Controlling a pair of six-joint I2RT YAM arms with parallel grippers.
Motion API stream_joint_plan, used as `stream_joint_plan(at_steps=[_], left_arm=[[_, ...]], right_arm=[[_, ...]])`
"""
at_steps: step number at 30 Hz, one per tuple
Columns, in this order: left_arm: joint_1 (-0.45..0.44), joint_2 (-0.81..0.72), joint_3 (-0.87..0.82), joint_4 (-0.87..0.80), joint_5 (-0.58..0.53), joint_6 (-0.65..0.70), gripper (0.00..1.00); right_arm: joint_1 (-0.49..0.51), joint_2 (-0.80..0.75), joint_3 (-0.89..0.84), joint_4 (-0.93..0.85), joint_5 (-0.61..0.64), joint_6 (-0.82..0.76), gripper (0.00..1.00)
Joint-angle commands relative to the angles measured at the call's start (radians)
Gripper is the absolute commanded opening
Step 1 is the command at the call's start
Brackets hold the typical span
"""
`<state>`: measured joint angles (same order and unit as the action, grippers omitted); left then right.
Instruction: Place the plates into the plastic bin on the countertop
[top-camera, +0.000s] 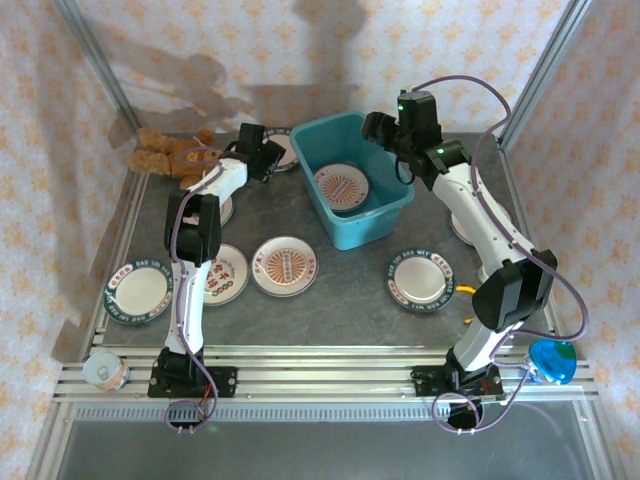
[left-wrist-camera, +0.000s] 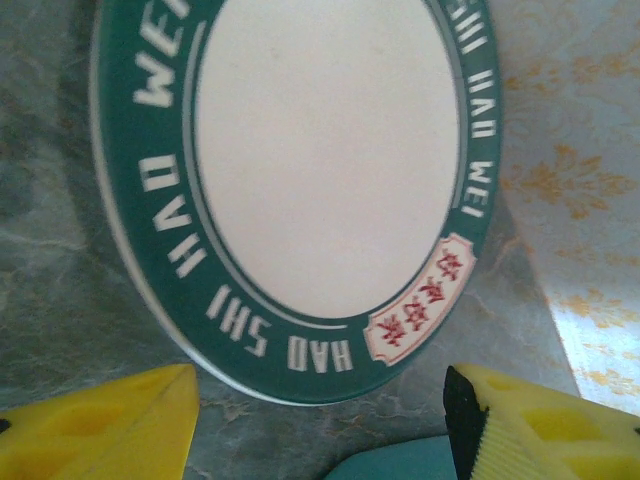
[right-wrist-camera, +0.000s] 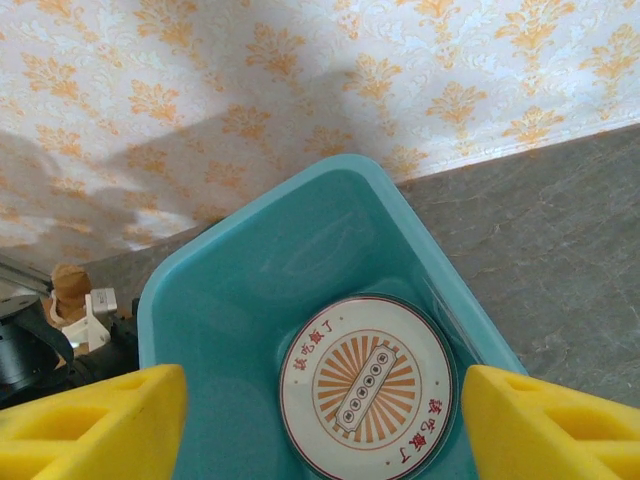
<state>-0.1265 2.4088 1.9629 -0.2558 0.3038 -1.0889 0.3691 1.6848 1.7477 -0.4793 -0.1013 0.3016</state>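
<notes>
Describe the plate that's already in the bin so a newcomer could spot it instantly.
Find the teal plastic bin at the back centre of the dark countertop. A plate lies flat on its floor, white with an orange sunburst print. It is the one plate inside the bin; the others lie on the countertop.

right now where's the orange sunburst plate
The orange sunburst plate lies flat inside the plastic bin, at the back centre of the countertop in the top view, right of the teddy bear.
</notes>
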Motion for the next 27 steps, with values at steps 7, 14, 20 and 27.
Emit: stream_joint_plan(at_steps=[7, 14, 20, 27], left_arm=[[0.020, -0.020, -0.044, 0.021, -0.049, -0.046, 0.67], [0.030, 0.067, 0.082, 0.013, -0.052, -0.049, 0.66], [0.036, 0.141, 0.180, -0.032, -0.036, -0.055, 0.65], [0.036, 0.159, 0.160, -0.015, -0.017, -0.074, 0.63]], right_arm=[[-0.010, 0.064, 0.012, -0.007, -0.029, 0.008, 0.68], [-0.010, 0.094, 0.016, -0.008, -0.049, 0.034, 0.65], [-0.010, 0.108, 0.016, -0.016, -0.048, 0.048, 0.64], [-0.010, 0.107, -0.001, -0.016, -0.041, 0.057, 0.62]])
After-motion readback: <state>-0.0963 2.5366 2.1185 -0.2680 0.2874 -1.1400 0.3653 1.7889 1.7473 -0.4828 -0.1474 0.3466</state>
